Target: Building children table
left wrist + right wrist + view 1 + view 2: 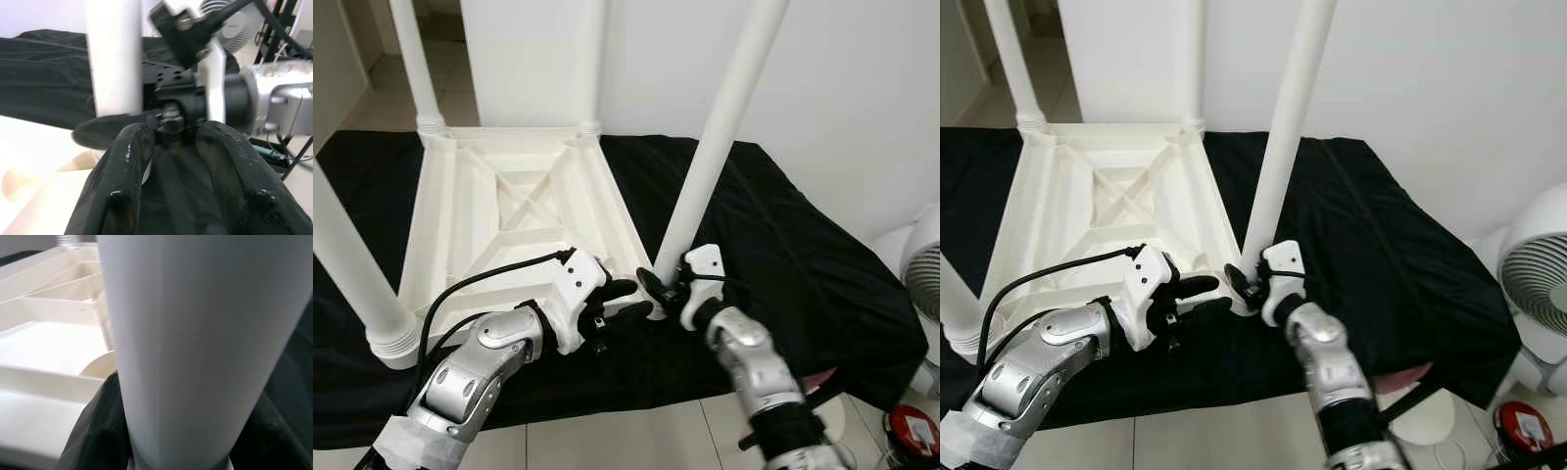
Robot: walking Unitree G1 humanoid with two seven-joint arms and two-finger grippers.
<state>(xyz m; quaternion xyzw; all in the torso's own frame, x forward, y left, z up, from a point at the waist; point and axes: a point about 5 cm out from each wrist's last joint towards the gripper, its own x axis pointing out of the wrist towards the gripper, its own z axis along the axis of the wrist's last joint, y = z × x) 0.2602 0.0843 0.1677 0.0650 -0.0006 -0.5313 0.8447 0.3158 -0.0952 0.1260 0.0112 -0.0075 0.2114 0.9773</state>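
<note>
The upturned white table (509,211) is lying on a black cloth (783,264), three legs standing up. The right hand (658,286) is clasping the leaning fourth leg (720,137) at its base; the left hand (625,299), fingers narrowly parted, is hovering just beside. A fan (1538,269) is standing nearby.

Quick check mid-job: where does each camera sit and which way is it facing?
Left eye view: head, looking down at upturned tabletop on black cloth; both arms.
Right eye view: same scene.
Left wrist view: along left pincer toward right pincer gripping the table leg.
Right wrist view: pressed against that leg.
Shared: the leg.
</note>
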